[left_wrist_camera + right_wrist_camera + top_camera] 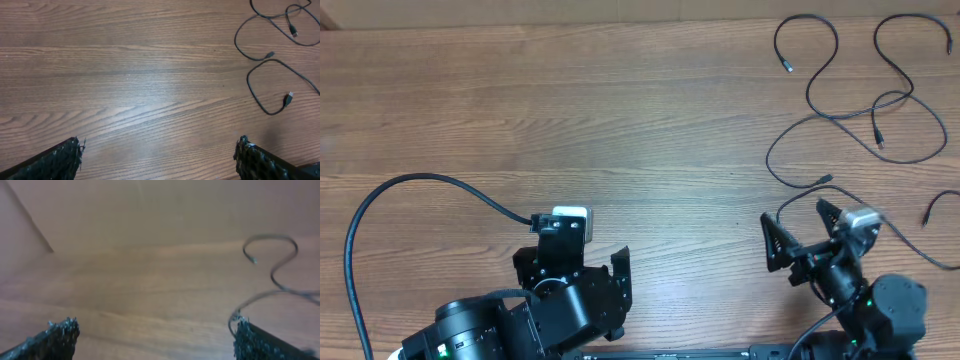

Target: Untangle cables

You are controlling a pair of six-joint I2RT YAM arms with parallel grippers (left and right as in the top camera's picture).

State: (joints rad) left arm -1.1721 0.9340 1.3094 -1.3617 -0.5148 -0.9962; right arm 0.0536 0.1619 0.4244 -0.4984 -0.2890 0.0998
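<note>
Several thin black cables (835, 117) lie in loose, crossing curves at the table's far right. One cable (910, 245) runs just past my right gripper (798, 222), which is open and empty. In the right wrist view an S-curved cable (274, 270) lies ahead on the right, and a loop touches or passes beside the right fingertip; the gripper (156, 330) holds nothing. My left gripper (573, 262) is open and empty at the front centre-left, far from the cables. Its wrist view shows the gripper (159, 150) over bare wood, with cable loops (248, 80) and small plugs (289, 97) at the upper right.
A thick black arm cable (380, 200) arcs across the left of the wooden table (620, 110). Both arm bases stand at the front edge.
</note>
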